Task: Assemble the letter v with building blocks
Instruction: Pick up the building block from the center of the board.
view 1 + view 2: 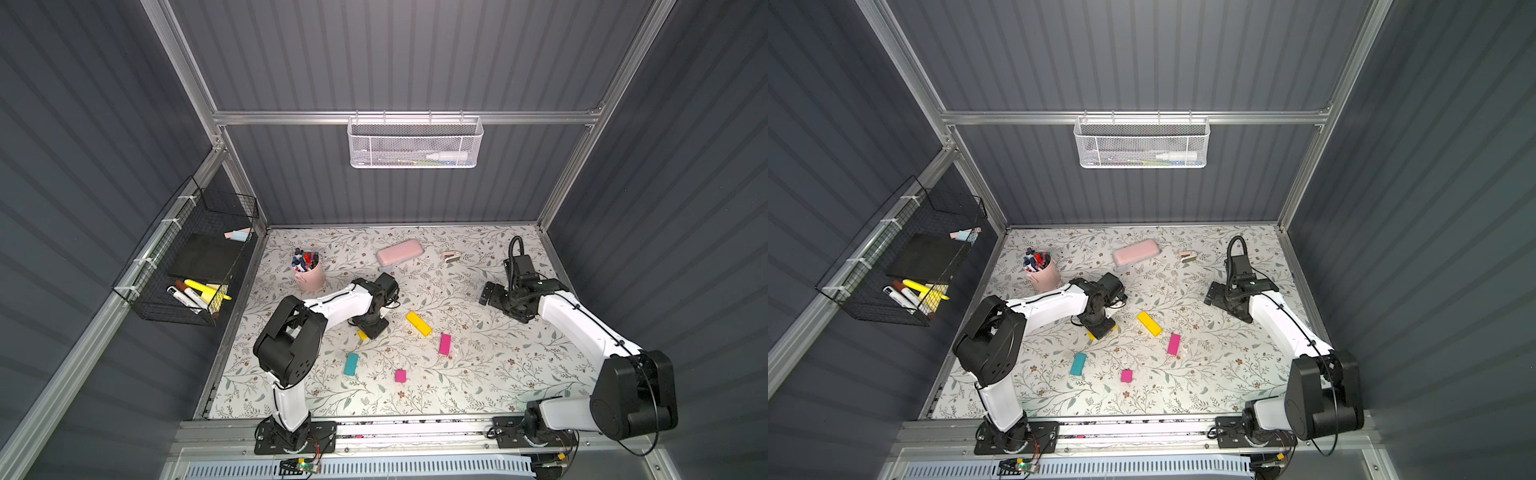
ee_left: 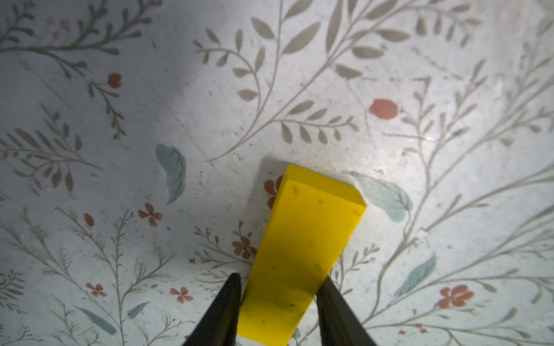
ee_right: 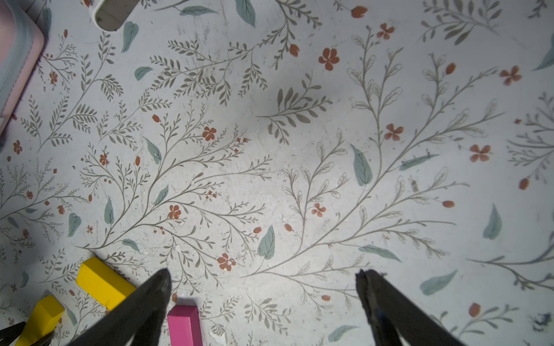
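We see a pink cup (image 1: 309,276) full of pens (image 1: 305,259). Our left arm (image 1: 332,307) reaches down, left fingers (image 2: 224,305) clamping a yellow block (image 2: 299,239); right fingers (image 3: 144,302) hover wide apart, empty.

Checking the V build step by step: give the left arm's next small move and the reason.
Probably close the left tool firmly on the yellow block before any lift: its fingers flank both long sides, it lies on the mat, and the teal block lies apart, no V yet.

cams | both top views: high overhead, whole table (image 1: 498,374) | wrists: close, facing down | wrists share: yellow block (image 2: 299,254)
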You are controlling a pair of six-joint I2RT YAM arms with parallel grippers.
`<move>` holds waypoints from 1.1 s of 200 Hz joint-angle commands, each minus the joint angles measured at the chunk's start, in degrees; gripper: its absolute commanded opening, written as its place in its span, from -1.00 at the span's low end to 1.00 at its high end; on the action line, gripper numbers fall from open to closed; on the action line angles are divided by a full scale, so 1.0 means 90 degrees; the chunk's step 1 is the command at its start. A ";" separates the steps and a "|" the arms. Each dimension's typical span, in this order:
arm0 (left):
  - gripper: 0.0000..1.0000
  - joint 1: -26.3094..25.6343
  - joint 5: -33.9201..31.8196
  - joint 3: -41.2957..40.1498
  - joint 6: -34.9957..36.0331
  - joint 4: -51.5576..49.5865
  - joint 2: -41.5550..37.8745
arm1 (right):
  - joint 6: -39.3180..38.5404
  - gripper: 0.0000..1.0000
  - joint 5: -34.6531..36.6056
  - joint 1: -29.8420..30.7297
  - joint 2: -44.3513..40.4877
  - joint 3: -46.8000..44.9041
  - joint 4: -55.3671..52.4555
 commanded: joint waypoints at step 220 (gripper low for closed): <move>-0.72 0.0109 -0.0265 0.0890 -0.2581 -0.0021 0.0213 | -0.0149 0.98 0.0376 0.0037 0.0154 0.0268 -0.0252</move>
